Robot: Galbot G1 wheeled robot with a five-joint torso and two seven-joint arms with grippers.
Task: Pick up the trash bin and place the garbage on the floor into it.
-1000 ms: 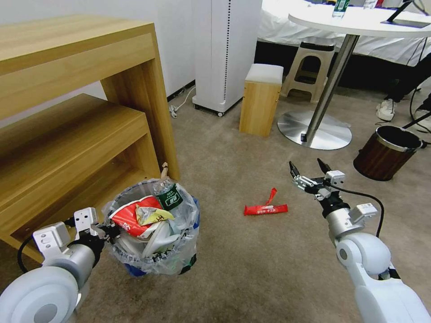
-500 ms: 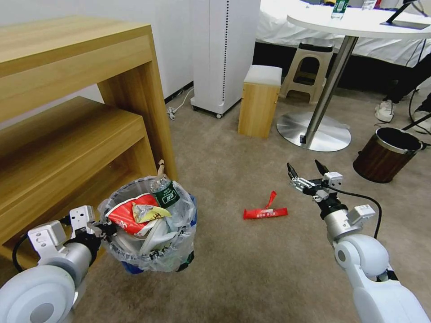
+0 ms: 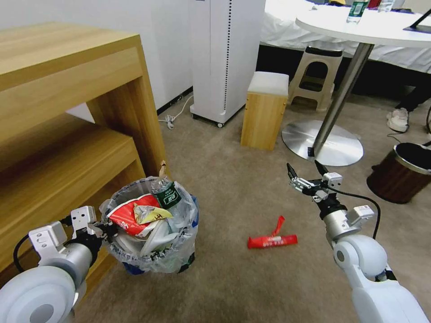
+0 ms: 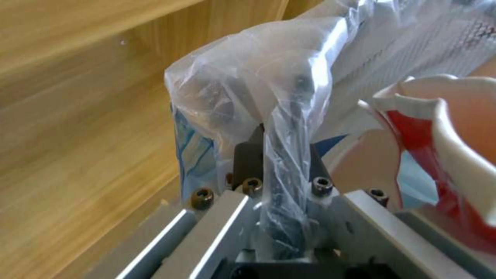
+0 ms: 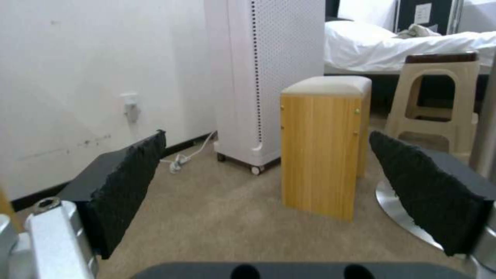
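Observation:
The trash bin (image 3: 155, 258), blue with a clear bag liner, hangs at the lower left just off the floor (image 3: 224, 287). My left gripper (image 3: 109, 230) is shut on its near rim. In the left wrist view the gripper (image 4: 281, 145) clamps the bag-covered rim (image 4: 289, 112). The bin is heaped with garbage: a red-white wrapper (image 3: 128, 214), a green-label bottle (image 3: 169, 195) and a wooden stick (image 3: 164, 168). One red wrapper (image 3: 272, 241) lies on the beige carpet. My right gripper (image 3: 305, 172) hovers open, beyond and right of it. The right wrist view has its pads (image 5: 129, 186) spread wide.
A wooden shelf unit (image 3: 81, 134) stands close on the left beside the bin. Ahead are a small wooden stool (image 3: 264, 112), a white tower appliance (image 3: 224, 58), a plastic stool (image 3: 316, 76) and a round table's metal base (image 3: 332, 146). A brown wood-grain bin (image 3: 404, 175) stands at right.
The whole view has shifted, so the camera moved: the red wrapper now sits lower in the picture and the shelf nearer. The left gripper still holds the bin; the right stays open.

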